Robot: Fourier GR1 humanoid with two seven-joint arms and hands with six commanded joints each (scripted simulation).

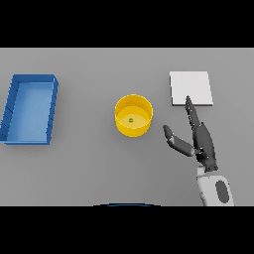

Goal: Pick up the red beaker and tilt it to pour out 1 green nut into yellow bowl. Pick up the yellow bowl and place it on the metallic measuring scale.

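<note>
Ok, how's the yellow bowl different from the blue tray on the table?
The yellow bowl is round, while the blue tray is rectangular. The bowl holds one small green nut; the tray holds nothing visible. The bowl sits mid-table, nearer the right hand; the tray lies far to the left and covers more table. Both are open-topped containers resting on the grey table.
</note>
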